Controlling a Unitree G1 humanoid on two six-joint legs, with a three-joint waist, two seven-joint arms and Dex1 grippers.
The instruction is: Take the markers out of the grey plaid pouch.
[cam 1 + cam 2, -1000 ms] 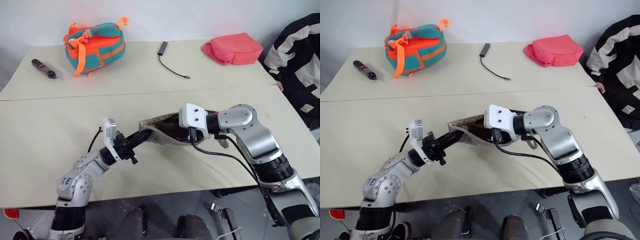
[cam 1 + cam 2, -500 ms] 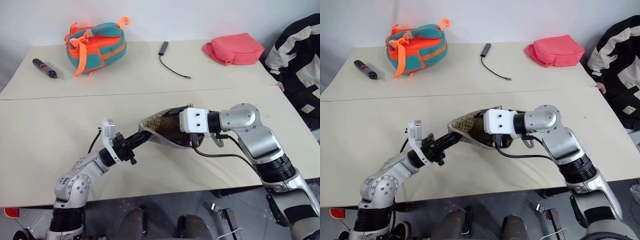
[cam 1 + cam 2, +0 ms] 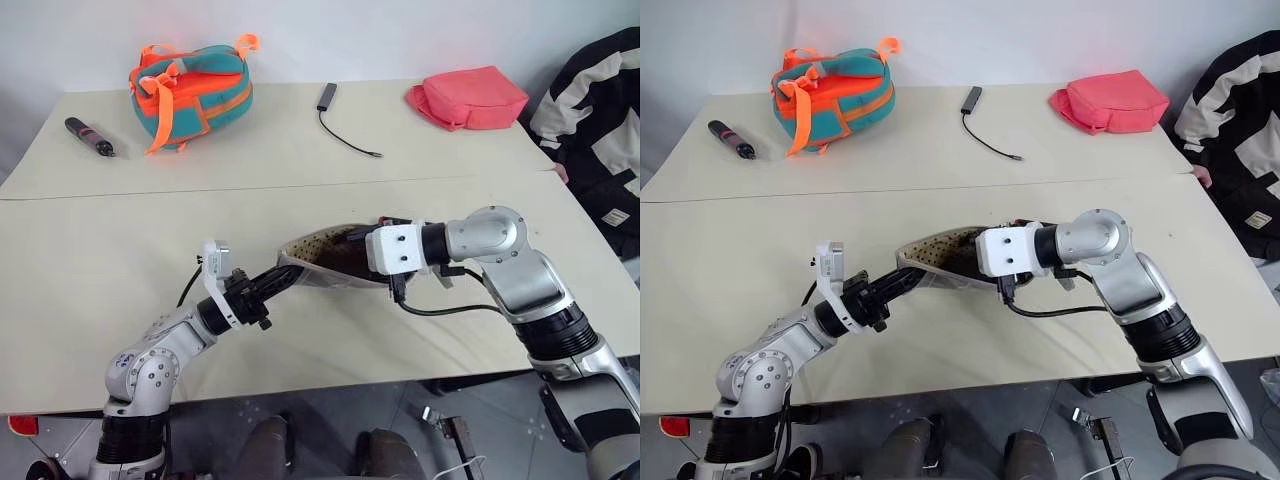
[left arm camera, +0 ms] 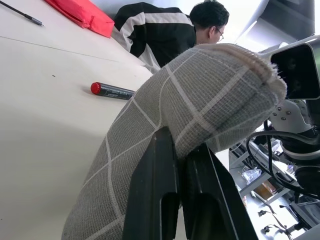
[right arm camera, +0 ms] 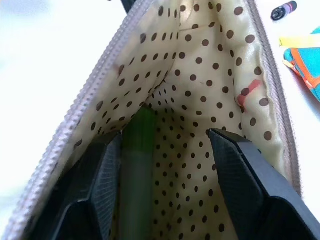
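Observation:
The grey plaid pouch [image 3: 322, 257] hangs above the table's near half, its dotted tan lining showing. My left gripper [image 4: 180, 150] is shut on one end of the pouch. My right gripper [image 5: 165, 135] reaches into the pouch's mouth from the other side, with its fingers open. A green marker [image 5: 138, 150] lies inside along the lining, between the two fingers and close against one finger [image 5: 102, 170]. A black marker [image 4: 111, 90] with a red end lies on the table beyond the pouch.
On the far half of the table are a teal-orange bag [image 3: 190, 88], a dark stick [image 3: 88, 137], a small adapter with a cable [image 3: 345, 128] and a coral-pink pouch [image 3: 466, 96]. A person in a black and white jacket [image 3: 598, 130] sits at the right edge.
My right wrist has rolled at the pouch's mouth, and the mouth has sunk a little. The left gripper has kept its hold in the same place.

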